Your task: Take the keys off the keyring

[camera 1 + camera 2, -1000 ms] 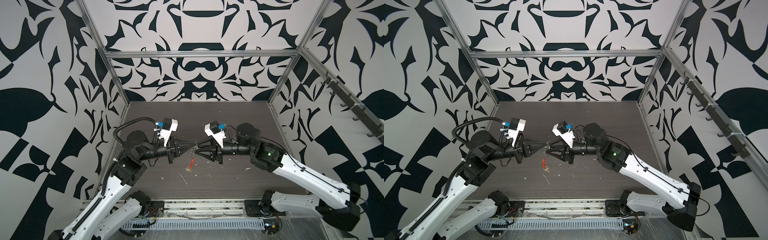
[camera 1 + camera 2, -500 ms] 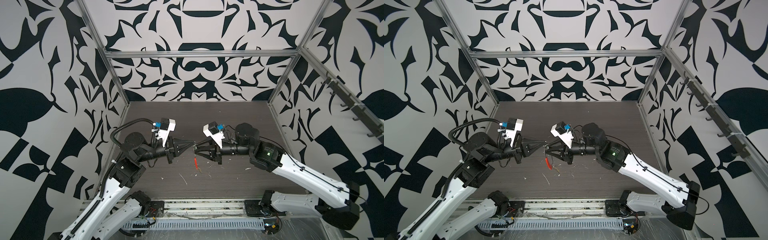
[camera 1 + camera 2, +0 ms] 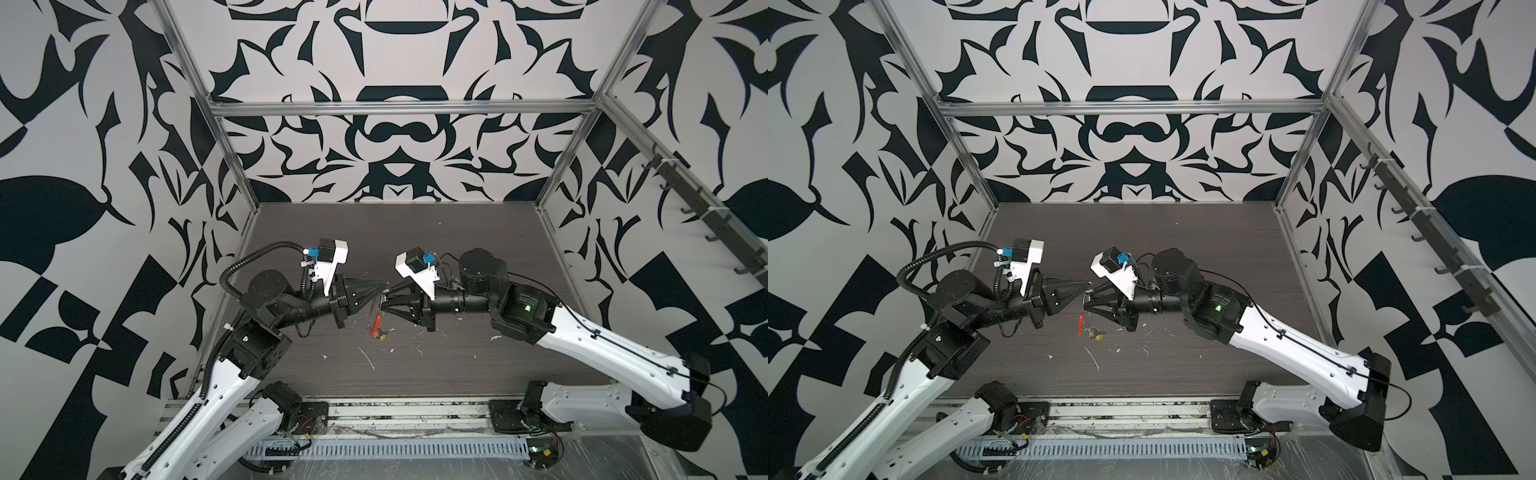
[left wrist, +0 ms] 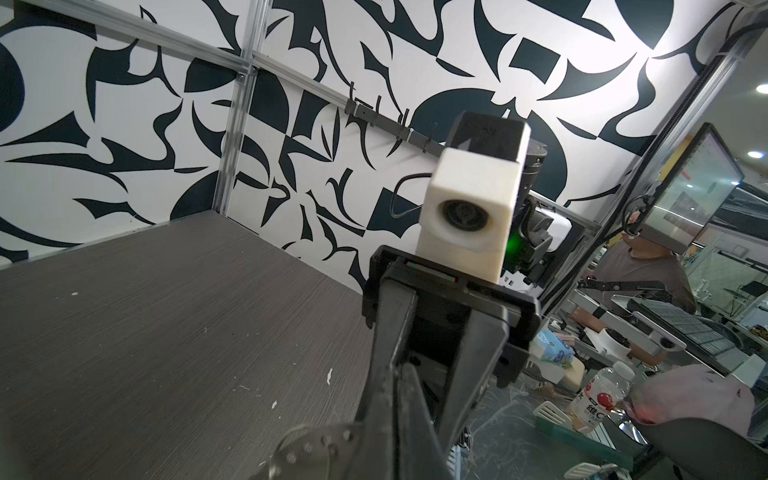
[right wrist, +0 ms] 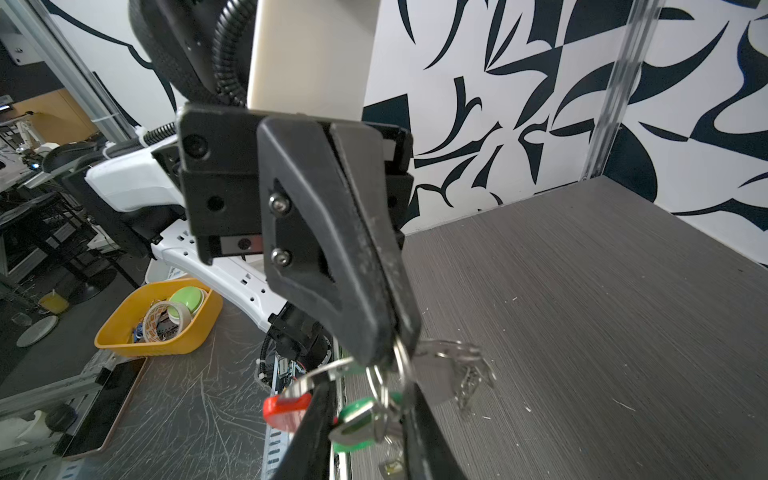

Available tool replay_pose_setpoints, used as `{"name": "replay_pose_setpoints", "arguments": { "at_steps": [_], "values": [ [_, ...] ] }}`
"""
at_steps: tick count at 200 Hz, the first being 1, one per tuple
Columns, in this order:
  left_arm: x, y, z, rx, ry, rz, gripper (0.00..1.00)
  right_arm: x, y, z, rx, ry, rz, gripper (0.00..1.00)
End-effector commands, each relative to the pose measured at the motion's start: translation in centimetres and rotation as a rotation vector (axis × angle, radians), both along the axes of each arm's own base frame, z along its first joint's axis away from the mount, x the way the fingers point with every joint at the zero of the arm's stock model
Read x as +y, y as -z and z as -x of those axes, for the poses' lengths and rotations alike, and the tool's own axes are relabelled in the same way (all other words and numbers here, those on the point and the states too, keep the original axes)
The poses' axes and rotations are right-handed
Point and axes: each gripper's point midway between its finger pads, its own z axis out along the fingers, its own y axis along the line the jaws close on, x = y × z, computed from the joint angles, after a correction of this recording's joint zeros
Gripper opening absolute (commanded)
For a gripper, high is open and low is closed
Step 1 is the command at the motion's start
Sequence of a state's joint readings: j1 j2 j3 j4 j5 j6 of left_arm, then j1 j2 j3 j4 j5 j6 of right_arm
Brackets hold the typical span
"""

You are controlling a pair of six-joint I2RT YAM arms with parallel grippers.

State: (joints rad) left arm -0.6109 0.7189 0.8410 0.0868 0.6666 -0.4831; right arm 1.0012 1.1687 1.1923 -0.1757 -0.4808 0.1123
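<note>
The keyring hangs above the table between the two arms. The left gripper is pinched tight on the top of the keyring, the green tag dangles from it, and the red tag seems to hang lower. The right gripper has its jaws a little apart on either side of the green tag. Whether they grip it cannot be told, and nothing looks freed yet, so both tags probably remain to be worked off.
</note>
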Motion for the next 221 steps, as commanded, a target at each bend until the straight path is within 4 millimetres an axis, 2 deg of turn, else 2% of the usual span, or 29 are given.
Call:
{"name": "replay_pose_setpoints", "arguments": {
  "at_steps": [1, 15, 30, 54, 77, 97, 128, 163, 221],
  "values": [
    [0.4, -1.9, 0.8, -0.073, 0.009, 0.052, 0.00, -0.3, -0.8, 0.4, -0.011, 0.004, 0.007, 0.09],
    [0.5, -1.8, 1.1, -0.078, 0.014, 0.042, 0.00, -0.9, -1.3, 0.5, -0.030, 0.015, 0.007, 0.22],
    [0.6, -1.7, 1.3, -0.080, 0.015, 0.036, 0.00, -1.6, -2.4, 0.6, -0.059, 0.030, -0.009, 0.33],
    [0.7, -1.7, 1.7, -0.089, 0.025, 0.038, 0.00, -2.8, -4.6, 0.7, -0.113, 0.064, -0.056, 0.36],
    [0.8, -1.9, 2.1, -0.098, 0.039, 0.047, 0.00, -3.0, -7.0, 1.0, -0.141, 0.054, -0.138, 0.37],
    [0.9, -2.0, 2.2, -0.101, 0.045, 0.055, 0.00, -2.5, -8.1, 1.4, -0.131, 0.019, -0.194, 0.36],
    [1.0, -2.2, 2.4, -0.103, 0.043, 0.064, 0.00, -1.5, -7.8, 1.6, -0.095, -0.037, -0.208, 0.34],
    [1.0, -2.1, 2.6, -0.103, 0.050, 0.065, 0.00, -1.0, -7.3, 1.5, -0.069, -0.058, -0.206, 0.22],
    [1.0, -2.0, 2.5, -0.099, 0.050, 0.070, 0.00, -0.7, -6.8, 1.7, -0.038, -0.079, -0.205, 0.08]
  ]
}}
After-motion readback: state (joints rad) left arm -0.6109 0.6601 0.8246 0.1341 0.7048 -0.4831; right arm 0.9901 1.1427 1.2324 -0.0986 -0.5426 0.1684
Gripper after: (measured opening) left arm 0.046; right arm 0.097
